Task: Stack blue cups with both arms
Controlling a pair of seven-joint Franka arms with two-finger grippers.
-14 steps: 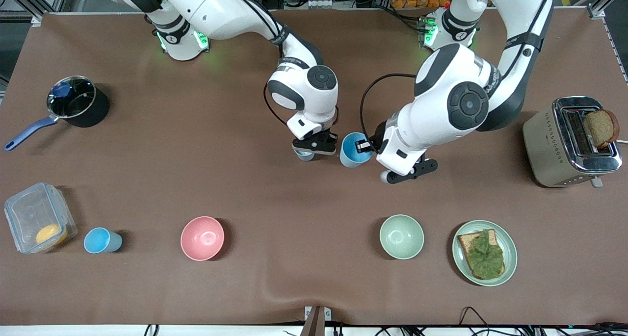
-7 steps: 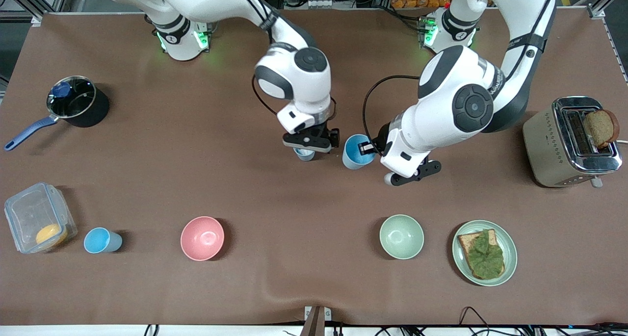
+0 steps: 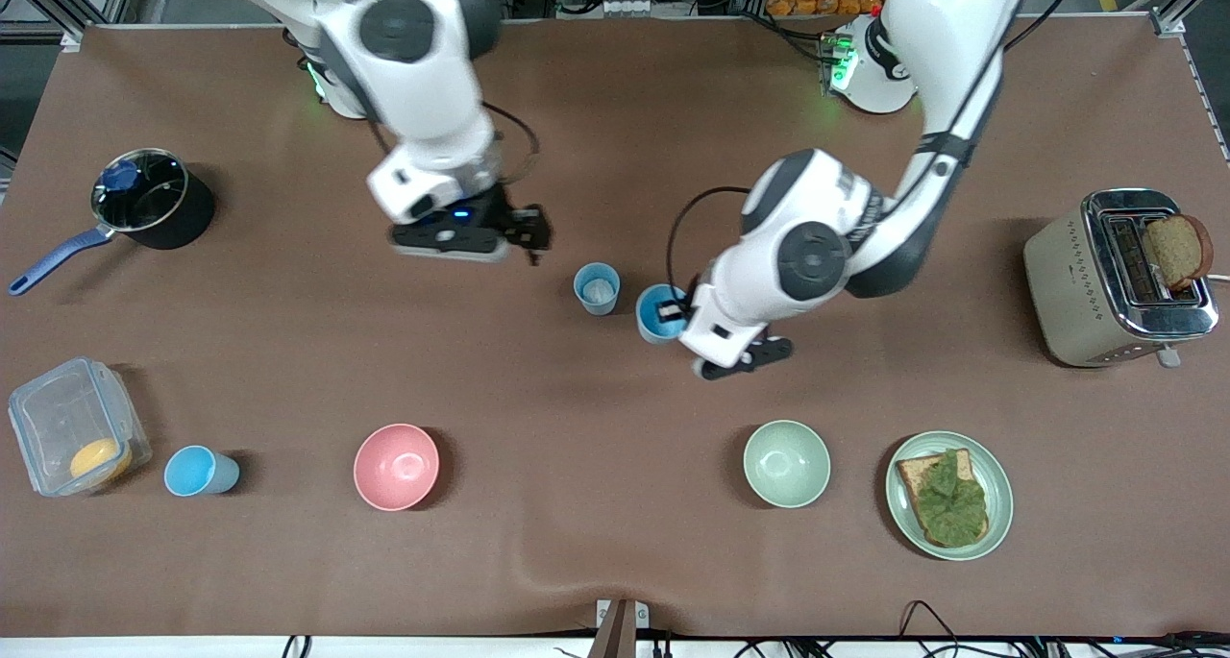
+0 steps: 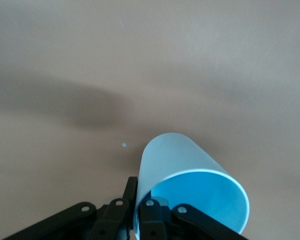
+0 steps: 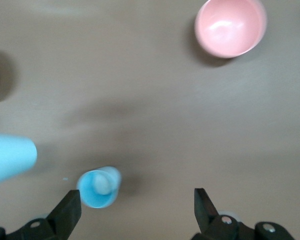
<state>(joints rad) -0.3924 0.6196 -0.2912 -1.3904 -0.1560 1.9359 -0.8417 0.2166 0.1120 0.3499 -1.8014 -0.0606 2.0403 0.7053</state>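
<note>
A blue cup with a whitish patch inside stands free mid-table; it also shows in the right wrist view. My left gripper is shut on the rim of a second blue cup, one finger inside and one outside, right beside the standing cup toward the left arm's end. In the left wrist view the gripper pinches that cup's wall. My right gripper is open and empty, raised over the table toward the right arm's end of the standing cup, jaws wide. A third blue cup stands near the front edge.
A pink bowl and a pale green bowl sit nearer the front camera. A plate with toast, a toaster, a black pot and a clear box stand toward the table's ends.
My right gripper has let go of the cup with the whitish patch, opened and lifted away toward the right arm's end. My left gripper has carried its cup closer to that standing cup.
</note>
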